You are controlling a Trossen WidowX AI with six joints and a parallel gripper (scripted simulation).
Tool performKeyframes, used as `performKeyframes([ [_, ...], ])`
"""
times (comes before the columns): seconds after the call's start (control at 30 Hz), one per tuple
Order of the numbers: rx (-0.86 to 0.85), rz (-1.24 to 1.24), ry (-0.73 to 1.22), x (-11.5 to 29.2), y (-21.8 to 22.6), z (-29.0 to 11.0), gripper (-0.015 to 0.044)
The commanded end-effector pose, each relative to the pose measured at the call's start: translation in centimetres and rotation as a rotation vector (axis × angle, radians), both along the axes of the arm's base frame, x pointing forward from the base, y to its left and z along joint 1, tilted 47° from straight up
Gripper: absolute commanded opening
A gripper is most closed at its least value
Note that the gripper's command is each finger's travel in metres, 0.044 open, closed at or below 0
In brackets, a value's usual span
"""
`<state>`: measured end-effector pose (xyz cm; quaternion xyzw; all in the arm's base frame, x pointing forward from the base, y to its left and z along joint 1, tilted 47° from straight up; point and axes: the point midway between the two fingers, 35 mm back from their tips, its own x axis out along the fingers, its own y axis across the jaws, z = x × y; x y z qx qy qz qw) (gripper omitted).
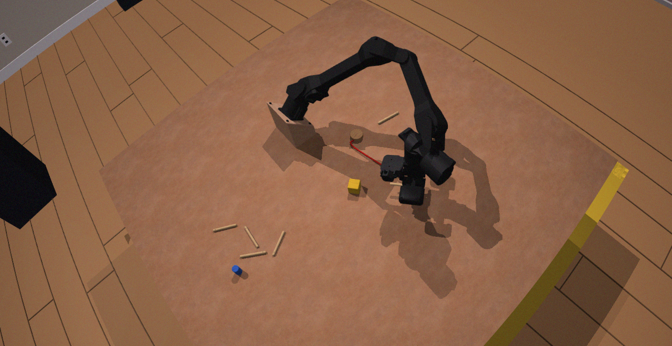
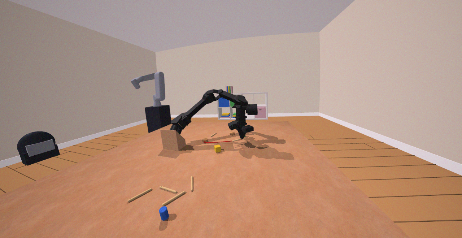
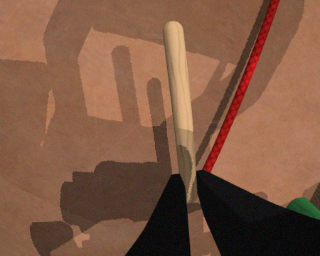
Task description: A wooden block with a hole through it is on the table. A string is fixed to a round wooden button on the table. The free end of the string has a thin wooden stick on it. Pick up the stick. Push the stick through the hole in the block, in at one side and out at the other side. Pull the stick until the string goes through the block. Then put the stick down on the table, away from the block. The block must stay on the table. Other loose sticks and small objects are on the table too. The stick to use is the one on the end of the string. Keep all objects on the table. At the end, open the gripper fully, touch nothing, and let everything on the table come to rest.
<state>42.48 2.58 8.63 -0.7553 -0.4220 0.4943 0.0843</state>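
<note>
My gripper [image 1: 402,184] [image 2: 242,136] [image 3: 188,180] is shut on the thin wooden stick [image 3: 179,92] [image 1: 394,184] and holds it just above the table, to the right of the yellow cube. The red string [image 1: 366,154] [image 2: 222,142] [image 3: 245,81] runs from the stick's held end back to the round wooden button [image 1: 356,134] [image 2: 205,140]. The wooden block [image 1: 298,132] [image 2: 171,139] stands on the table right of the button, close to the green piece. Its hole does not show clearly in any view.
A yellow cube [image 1: 354,186] [image 2: 217,148] lies just left of the gripper. A green piece [image 3: 304,207] lies under the wrist. One loose stick [image 1: 388,117] lies behind the button. Several loose sticks [image 1: 253,254] [image 2: 168,189] and a blue cylinder [image 1: 237,269] [image 2: 164,213] lie far off at the front left.
</note>
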Motion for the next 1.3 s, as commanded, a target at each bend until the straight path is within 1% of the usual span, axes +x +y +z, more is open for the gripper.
performKeyframes([
  [0.0, 0.006, -0.001, 0.015, -0.1, 0.0, -0.9, 0.0000],
  [0.43, 0.004, 0.000, 0.016, 0.0, 0.0, -2.6, 0.0000],
  [0.77, 0.004, 0.001, 0.017, 0.0, 0.0, -2.7, 0.0000],
  [1.27, 0.003, 0.001, 0.018, -1.4, -0.7, -3.6, 0.0000],
])
